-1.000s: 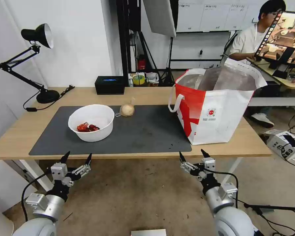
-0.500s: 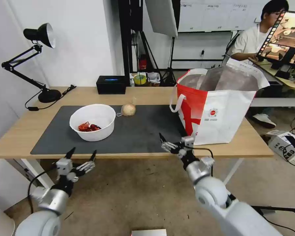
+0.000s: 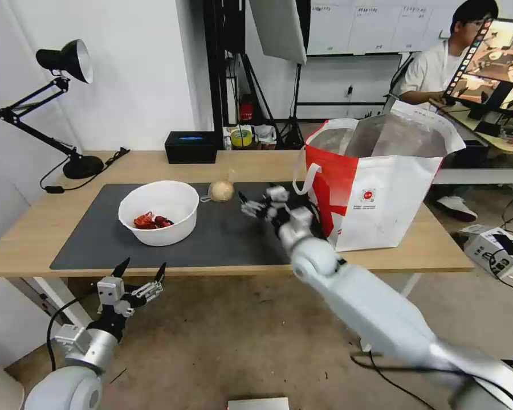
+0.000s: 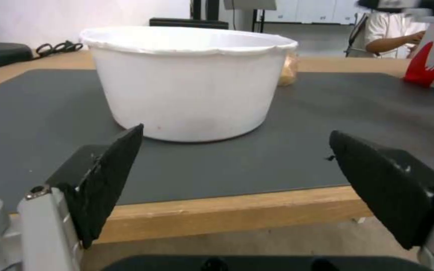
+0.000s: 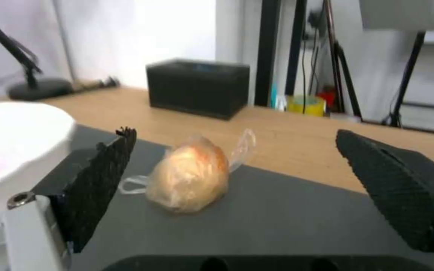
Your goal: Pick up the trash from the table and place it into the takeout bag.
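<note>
The right gripper (image 3: pixel 255 203) hangs with jaws spread wide and empty above the dark mat (image 3: pixel 251 233), near the wrapped beige lump (image 3: pixel 221 191), which looks to lie just beside the white bowl (image 3: pixel 159 212). The left gripper (image 3: pixel 142 269), also open, waits just in front of the near table (image 3: pixel 34 228) edge. The takeout bag (image 3: pixel 376 188) stands at the table's right end.

head: high, looks forward and down over whole table (image 3: pixel 34 239) | left wrist: low at near table edge, level with mat (image 4: pixel 327 113), close on bowl (image 4: pixel 187 82) | right wrist: over mat, close on lump (image 5: pixel 189 175), facing tissue box (image 5: pixel 197 87) | shared: bowl, lump, mat in all three
</note>
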Tool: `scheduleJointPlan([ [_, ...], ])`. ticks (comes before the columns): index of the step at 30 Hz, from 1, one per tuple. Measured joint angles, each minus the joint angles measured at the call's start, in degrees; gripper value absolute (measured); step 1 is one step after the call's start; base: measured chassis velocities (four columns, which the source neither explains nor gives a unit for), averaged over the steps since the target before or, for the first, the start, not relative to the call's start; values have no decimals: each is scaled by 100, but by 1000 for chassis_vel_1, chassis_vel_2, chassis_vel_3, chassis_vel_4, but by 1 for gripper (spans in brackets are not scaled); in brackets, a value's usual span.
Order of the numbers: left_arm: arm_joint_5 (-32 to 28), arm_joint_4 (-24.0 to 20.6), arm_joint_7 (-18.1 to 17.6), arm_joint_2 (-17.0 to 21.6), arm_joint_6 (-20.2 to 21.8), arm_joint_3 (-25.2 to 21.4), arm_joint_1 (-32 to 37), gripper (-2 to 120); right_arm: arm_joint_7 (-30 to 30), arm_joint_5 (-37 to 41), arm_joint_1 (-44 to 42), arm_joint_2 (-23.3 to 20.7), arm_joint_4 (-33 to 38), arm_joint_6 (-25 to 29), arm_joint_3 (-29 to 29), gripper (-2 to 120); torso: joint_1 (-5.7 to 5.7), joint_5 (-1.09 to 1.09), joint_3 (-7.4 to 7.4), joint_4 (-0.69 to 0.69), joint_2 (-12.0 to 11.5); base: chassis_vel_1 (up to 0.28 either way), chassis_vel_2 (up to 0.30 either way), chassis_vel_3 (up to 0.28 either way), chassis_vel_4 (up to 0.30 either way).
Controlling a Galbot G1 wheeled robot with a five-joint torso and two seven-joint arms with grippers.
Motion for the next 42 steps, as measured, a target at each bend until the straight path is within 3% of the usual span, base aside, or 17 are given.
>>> scheduleJointPlan([
  [5,0,-46,-1,-2,-6,-12,20,100,146,136,571,515,-690,-700,-103,100,0,0,0,0,1,0,0,0,0],
  [8,2,-53,-1,-2,-6,-11,23,100,145,152,685,634,-883,-777,-109,100,-1,0,0,0,0,0,0,0,0],
  [14,3,-44,-4,16,-6,17,4,100,-186,196,1340,1504,-2226,-970,14,100,0,0,-1,0,1,0,0,0,0],
  [18,10,-41,-5,19,-7,21,16,100,-437,54,1555,1820,-2890,-999,140,100,-1,0,-1,0,0,0,0,0,0],
  [24,13,-52,-4,25,-9,37,-3,100,-864,-57,1788,1941,-3452,-999,138,100,-1,0,-1,-1,1,0,0,0,0],
  [42,35,-153,-2,-48,-14,26,73,100,-1770,-73,1815,1914,-3925,-1125,33,100,-1,1,-1,-1,1,0,0,0,0],
])
